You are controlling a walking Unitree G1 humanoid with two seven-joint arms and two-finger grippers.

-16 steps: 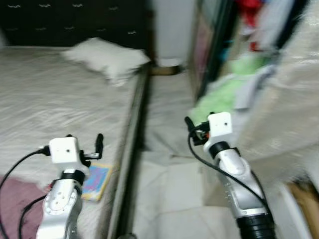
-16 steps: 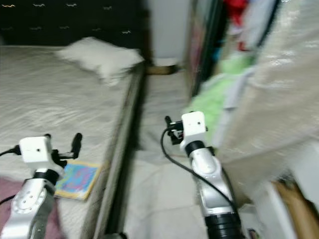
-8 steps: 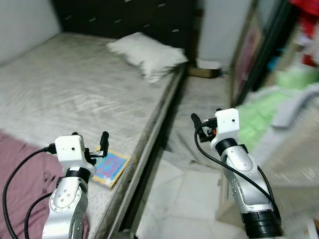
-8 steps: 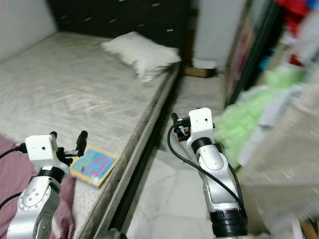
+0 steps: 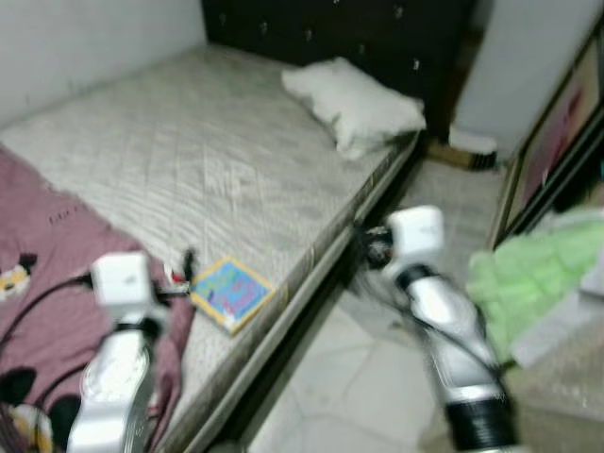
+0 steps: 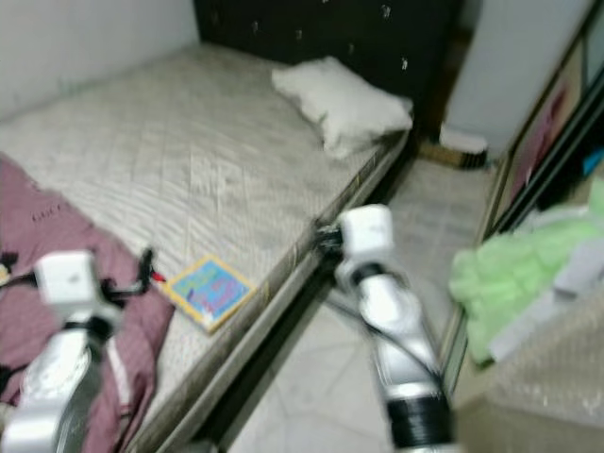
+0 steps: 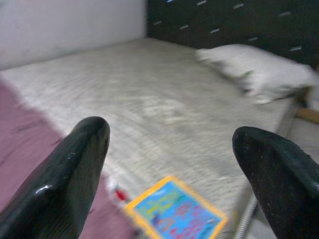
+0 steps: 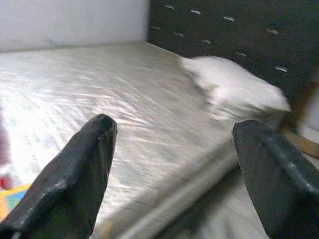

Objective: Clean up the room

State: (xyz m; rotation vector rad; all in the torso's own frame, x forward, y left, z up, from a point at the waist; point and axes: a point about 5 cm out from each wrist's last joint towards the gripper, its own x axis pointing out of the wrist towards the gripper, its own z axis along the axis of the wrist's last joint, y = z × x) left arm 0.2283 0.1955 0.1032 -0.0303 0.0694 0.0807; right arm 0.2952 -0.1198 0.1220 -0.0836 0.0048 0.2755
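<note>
Bed (image 5: 189,170) with a bare grey quilted mattress takes up the upper left of the head views, a white pillow (image 5: 354,94) lying at about one o'clock against the dark headboard (image 5: 359,28). A colourful book (image 5: 231,293) lies flat near the mattress's side edge, just beside a maroon blanket (image 5: 47,274) bunched at about eight o'clock; a small red thing next to the book is too blurred to name. The left gripper (image 7: 174,164) hangs above the blanket's edge with its jaws wide apart and empty, the book lying between its fingers (image 7: 75,169) in the left wrist view. The right gripper (image 8: 169,169) is held out over the floor gap beside the bed, jaws likewise apart and holding nothing, pointed toward the pillow. A heap of green cloth (image 5: 538,283) lies on a raised pile of things at three o'clock. The book looks the likeliest first pick. The head views are smeared, so a reach begun now could misjudge the target; the book sits close to the edge and a glancing touch could push it off into the gap, or the fingers could snag the blanket instead.
</note>
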